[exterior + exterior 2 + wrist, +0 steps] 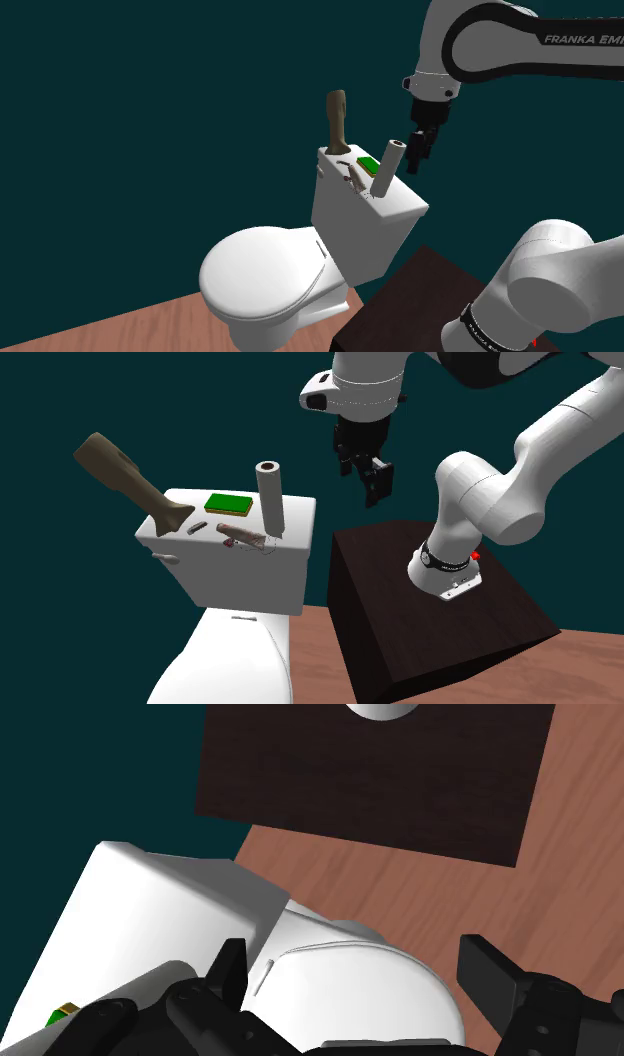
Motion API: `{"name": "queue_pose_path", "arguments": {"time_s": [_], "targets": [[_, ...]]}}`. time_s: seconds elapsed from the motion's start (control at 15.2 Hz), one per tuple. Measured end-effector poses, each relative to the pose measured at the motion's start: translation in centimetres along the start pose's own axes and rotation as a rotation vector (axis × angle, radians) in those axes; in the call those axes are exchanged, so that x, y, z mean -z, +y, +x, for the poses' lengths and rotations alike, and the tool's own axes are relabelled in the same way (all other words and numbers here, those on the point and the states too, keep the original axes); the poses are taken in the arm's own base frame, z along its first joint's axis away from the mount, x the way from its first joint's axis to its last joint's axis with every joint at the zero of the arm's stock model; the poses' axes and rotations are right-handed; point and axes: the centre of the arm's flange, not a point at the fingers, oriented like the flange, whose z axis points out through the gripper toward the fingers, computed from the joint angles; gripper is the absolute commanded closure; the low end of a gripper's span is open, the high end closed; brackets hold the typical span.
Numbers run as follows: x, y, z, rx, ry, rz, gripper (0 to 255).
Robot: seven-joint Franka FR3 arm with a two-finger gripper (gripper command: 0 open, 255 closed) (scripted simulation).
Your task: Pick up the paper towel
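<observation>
The pale grey paper towel roll (391,166) stands on end on the white toilet tank lid (400,196), long axis pretty much vertical. The all-black gripper (415,158) hangs just beside it, fingers spread apart, empty.

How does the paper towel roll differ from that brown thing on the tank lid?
Colour: the paper towel roll is pale grey-white; the brown thing is dark brown.
Shape: the roll is a plain cylinder; the brown thing widens toward its base.
Pose: the roll stands straight on the tank lid; the brown thing leans away from it.
Both rest on the lid, unheld.
</observation>
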Motion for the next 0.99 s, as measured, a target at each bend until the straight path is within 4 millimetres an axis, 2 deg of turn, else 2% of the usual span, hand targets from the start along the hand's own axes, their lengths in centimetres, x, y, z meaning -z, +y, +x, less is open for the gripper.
{"name": "queue_pose_path", "arguments": {"time_s": [0.07, 0.2, 0.59, 0.73, 0.99], "targets": [[0.0, 0.0, 0.0, 0.0, 0.0, 0.0, 0], [-0.2, 1.7, 0.2, 0.037, 0.009, 0.009, 0], [-1.3, 9.5, 1.4, 0.233, 0.052, 0.048, 0], [-1.7, 12.5, 2.5, 0.299, 0.067, 0.062, 0], [-3.1, 17.1, 4.4, 0.437, 0.098, 0.089, 0]]}}
